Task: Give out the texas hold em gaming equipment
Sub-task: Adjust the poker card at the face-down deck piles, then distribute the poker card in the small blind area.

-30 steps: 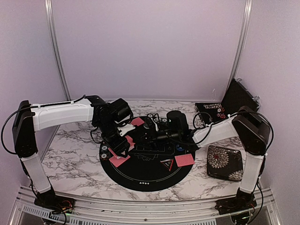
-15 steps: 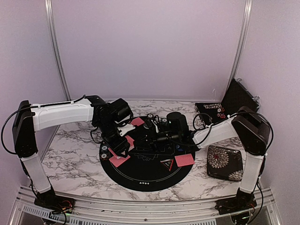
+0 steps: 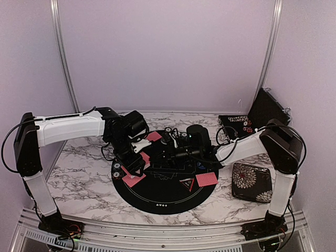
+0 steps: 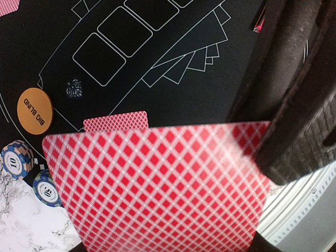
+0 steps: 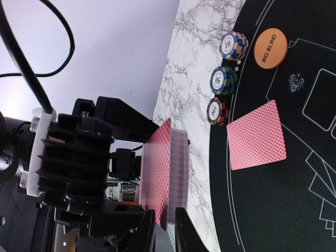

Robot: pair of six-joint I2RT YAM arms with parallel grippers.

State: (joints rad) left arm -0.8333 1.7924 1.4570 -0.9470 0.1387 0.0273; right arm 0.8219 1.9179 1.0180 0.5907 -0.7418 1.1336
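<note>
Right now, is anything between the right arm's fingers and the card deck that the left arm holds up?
Nothing visible does: in the right wrist view a corner of the card deck comes down to the gap between the right fingers.

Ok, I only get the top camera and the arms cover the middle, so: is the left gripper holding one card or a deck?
Observer: A deck; the right wrist view shows its thick edge, clamped in the left gripper.
Operator: Any card lying near it?
Observer: One red-backed card lies flat on the mat, apart from the deck.
Operator: That orange button?
Observer: It reads BIG BLIND.
</note>
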